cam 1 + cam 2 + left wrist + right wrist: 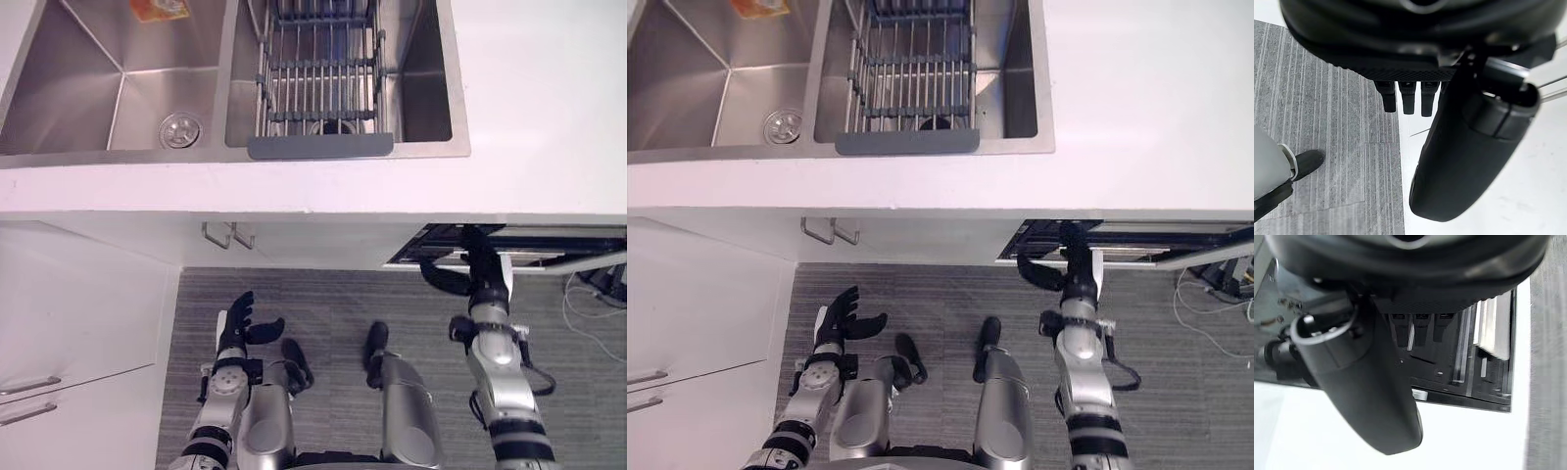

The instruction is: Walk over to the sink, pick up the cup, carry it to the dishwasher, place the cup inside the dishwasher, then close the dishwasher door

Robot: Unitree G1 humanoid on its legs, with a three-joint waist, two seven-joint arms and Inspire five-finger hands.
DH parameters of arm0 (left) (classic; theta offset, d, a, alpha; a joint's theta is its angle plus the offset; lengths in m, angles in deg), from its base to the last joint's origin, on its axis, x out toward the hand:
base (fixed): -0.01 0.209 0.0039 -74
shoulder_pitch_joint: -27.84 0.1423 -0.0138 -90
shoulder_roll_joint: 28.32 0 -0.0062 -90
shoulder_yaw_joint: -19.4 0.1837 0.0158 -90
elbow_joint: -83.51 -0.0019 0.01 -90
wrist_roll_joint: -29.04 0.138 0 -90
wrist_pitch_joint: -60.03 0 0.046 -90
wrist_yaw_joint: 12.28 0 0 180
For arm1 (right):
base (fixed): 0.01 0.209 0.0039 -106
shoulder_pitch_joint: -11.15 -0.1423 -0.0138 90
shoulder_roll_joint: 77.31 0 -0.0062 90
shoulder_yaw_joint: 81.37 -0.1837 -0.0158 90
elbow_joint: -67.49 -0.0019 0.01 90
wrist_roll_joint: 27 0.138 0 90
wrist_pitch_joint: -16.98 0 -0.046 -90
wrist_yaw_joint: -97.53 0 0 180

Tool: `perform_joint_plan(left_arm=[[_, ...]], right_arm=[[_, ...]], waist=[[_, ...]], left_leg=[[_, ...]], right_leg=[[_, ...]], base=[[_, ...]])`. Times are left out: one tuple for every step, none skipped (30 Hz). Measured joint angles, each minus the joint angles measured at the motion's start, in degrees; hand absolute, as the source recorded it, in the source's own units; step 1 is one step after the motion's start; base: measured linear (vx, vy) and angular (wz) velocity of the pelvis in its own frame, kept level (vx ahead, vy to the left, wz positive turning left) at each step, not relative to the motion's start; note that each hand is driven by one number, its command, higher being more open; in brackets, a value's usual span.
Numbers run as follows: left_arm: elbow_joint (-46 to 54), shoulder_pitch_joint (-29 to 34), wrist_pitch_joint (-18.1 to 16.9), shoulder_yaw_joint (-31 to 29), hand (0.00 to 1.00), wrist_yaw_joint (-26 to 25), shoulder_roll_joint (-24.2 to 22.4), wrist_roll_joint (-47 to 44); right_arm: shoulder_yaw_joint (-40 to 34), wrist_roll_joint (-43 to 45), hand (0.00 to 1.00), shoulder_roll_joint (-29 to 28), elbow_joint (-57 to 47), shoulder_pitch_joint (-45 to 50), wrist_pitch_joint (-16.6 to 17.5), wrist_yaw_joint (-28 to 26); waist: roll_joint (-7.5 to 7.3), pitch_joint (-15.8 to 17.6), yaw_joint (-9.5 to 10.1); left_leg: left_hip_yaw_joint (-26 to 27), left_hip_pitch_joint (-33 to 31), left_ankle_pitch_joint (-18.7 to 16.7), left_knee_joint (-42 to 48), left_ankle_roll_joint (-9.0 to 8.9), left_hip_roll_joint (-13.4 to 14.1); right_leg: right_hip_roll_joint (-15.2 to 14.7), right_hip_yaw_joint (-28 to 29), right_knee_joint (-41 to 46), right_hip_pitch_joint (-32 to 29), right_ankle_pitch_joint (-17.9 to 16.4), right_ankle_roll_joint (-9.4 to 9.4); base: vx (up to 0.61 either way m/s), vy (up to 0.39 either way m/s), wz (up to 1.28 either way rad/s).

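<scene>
Reaching at the ajar dishwasher door (558, 260), right hand (478, 262) is seen relaxed, empty; left hand (240, 328) likewise, low. Where the cup lies cannot be told. Door judged stiff, hinged; best pushed along its top edge.

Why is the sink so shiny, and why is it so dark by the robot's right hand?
Left eye view: the steel sink mirrors light in pale streaks and the white counter glares; under its edge the dishwasher lies in shade, so the dark right hand blends in. Right wrist view: the same shaded slot sits past the fingers.
</scene>
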Motion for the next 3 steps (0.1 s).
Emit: perform_joint_plan(left_arm=[[-0.33, 0.44, 0.09, 0.03, 0.90, 0.30, 0.46, 0.07], [-1.48, 0.92, 0.24, 0.03, 0.90, 0.48, 1.09, 0.13], [-1.79, 1.05, 0.41, -0.06, 0.90, 0.60, 1.18, 0.14]], right_arm=[[0.00, -0.05, 0.90, -0.81, 1.01, 0.80, 0.24, -0.43], [-0.01, -0.39, 0.90, -2.31, 3.82, 3.02, 0.47, -1.16], [-0.01, -0.88, 0.90, -2.59, 5.35, 3.70, 0.61, -1.46]], waist=[[-0.58, -0.70, -0.15], [-1.61, -1.83, -0.35], [-1.83, -2.27, -0.41]], left_leg=[[-0.14, 0.20, 0.27, -0.40, -0.27, -0.10], [-0.76, 1.08, 0.59, -1.51, -0.29, -0.40], [-1.09, 1.29, 0.89, -1.70, 0.00, -0.48]], right_leg=[[0.00, -0.16, -0.08, 0.17, -0.13, -0.05], [-0.01, -0.92, -0.55, 1.51, -0.16, -0.22], [-0.04, -1.34, -0.75, 2.01, -0.14, -0.26]], base=[[0.10, -0.040, 0.24], [0.11, -0.037, 0.21], [0.07, -0.021, 0.18]])
